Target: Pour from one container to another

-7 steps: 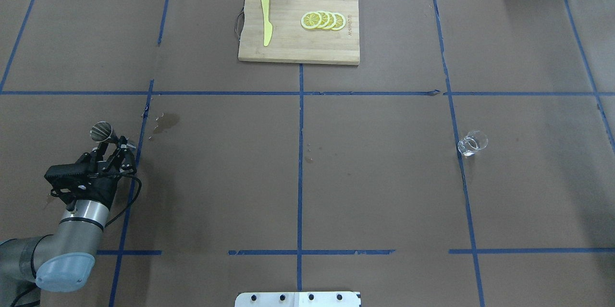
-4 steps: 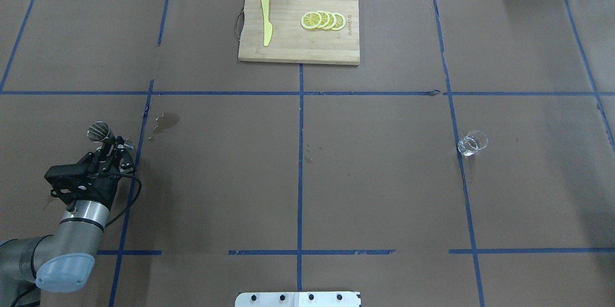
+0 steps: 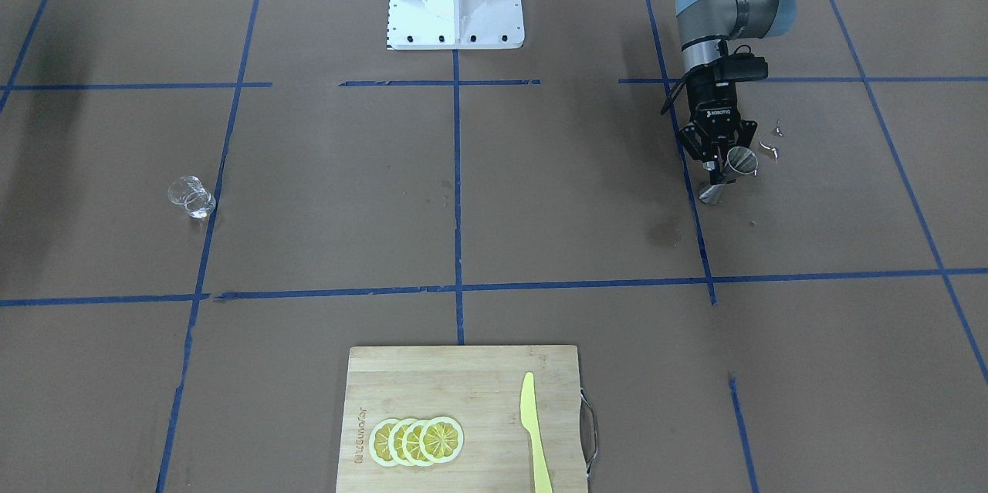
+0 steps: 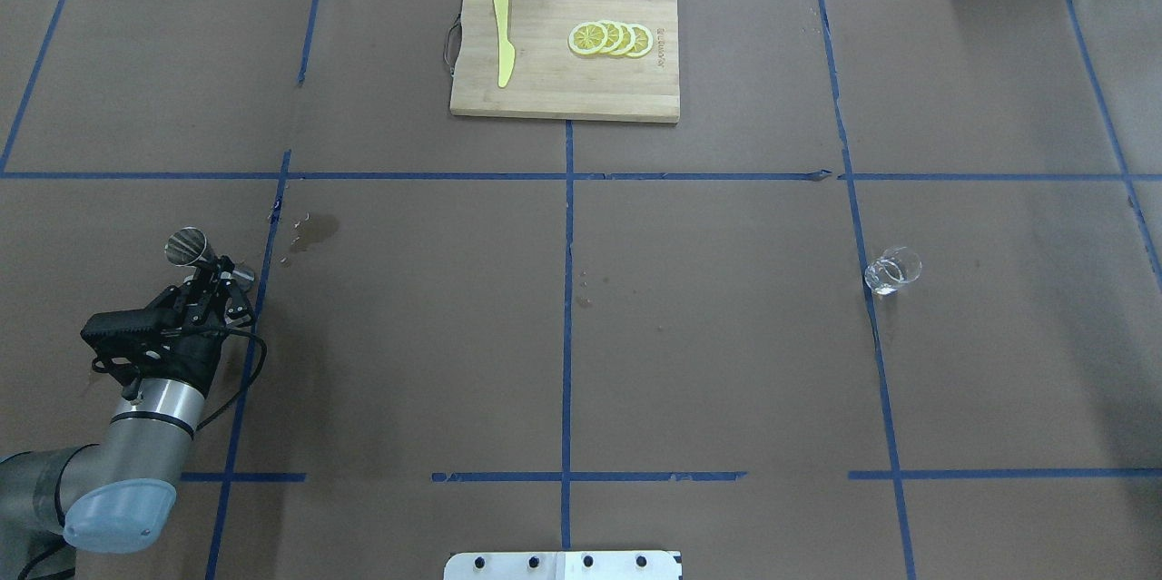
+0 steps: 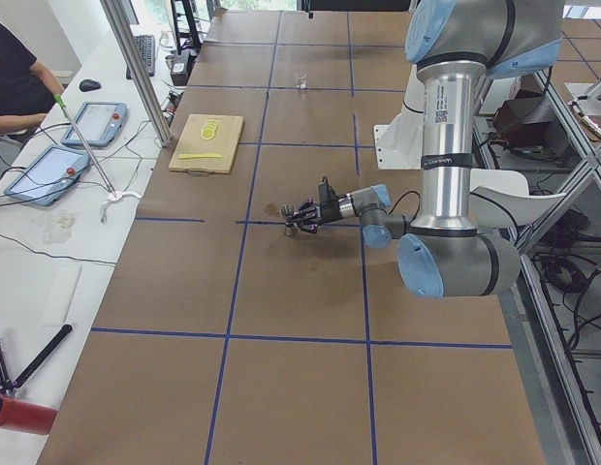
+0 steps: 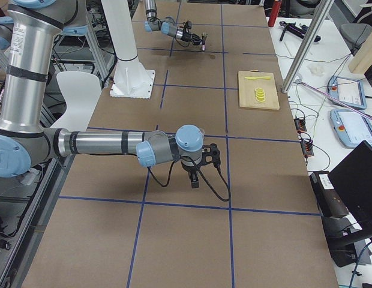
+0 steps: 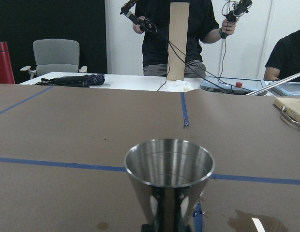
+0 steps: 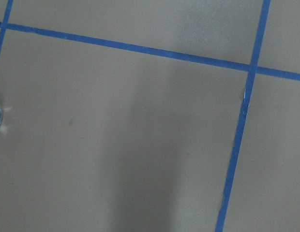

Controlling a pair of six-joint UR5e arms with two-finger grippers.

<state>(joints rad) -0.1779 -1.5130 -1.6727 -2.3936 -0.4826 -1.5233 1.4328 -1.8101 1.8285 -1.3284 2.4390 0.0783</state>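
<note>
Where the left gripper (image 4: pixel 218 273) clamps the jigger (image 4: pixel 188 246) at its narrow waist, the pair sits in the left half of the table (image 4: pixel 708 362). That spot is about midway between the robot's edge and the operators' edge, just left of a blue tape line (image 4: pixel 235 421). The left wrist view shows the jigger's upper cup mouth-up with its rim level. Whether its foot touches the paper I cannot tell. A dark wet patch (image 4: pixel 313 232) lies near it, just across the tape.

The glass (image 4: pixel 893 270) stands in the right half at about the same depth, on another tape line, well apart from the jigger. Between them runs a wide stretch of brown paper crossed by the middle tape line, with a few small dark spots (image 4: pixel 582 294) beside that line.

A cutting board (image 4: pixel 563 94) lies close to the operators' edge near its middle, well apart from both. It carries a yellow knife (image 4: pixel 502 37) and a row of lemon slices (image 4: pixel 610 39).

The right gripper (image 6: pixel 195 182) shows only from the right end, pointing down over that end of the table. Whether its fingers are parted or closed cannot be told. Its wrist camera looks down on paper and tape, with the glass at the picture's left edge.
</note>
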